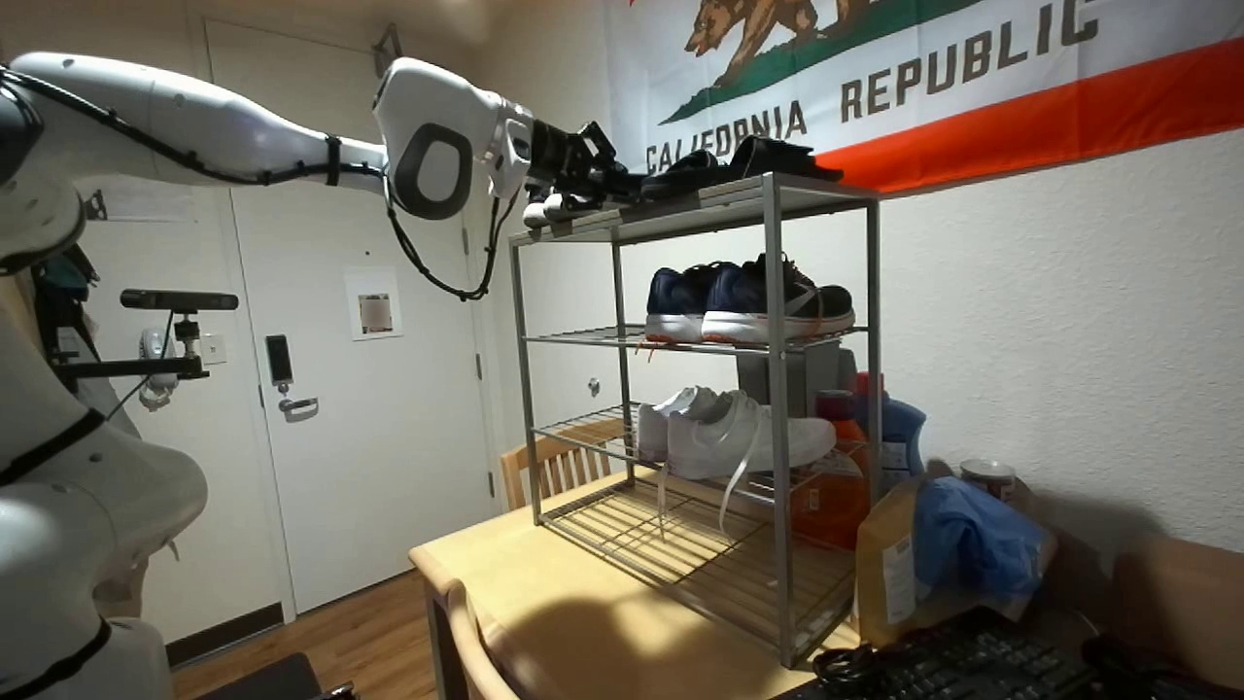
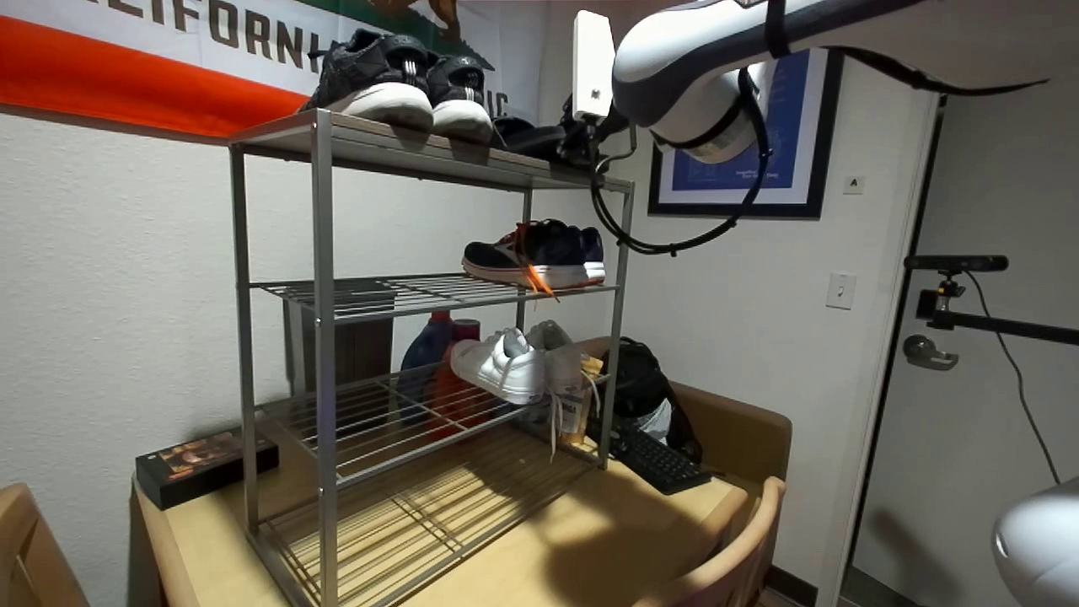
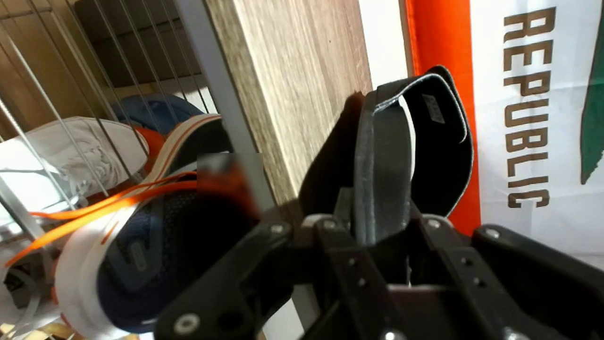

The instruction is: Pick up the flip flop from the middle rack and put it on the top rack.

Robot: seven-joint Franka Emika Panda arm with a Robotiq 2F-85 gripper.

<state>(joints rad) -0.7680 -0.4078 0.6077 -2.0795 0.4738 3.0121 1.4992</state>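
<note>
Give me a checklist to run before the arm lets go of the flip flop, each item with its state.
1. Gripper closed on the flip flop: ok; the sole sits between its jaws.
2. Flip flop over the top rack: ok in the wrist view.
3. Strap facing up: ok, judging by the flag behind.
4. Sole resting on the rack: cannot tell; it is too dark beneath.
5. Clearance from the black sneakers: cannot tell; dark shapes overlap in an exterior view.
6. Gripper free to withdraw: not ok; it should open first.

Pale wall (image 1: 1088, 331), white door (image 1: 389, 486), wood floor (image 1: 374, 627), wooden table (image 1: 491, 564)
</note>
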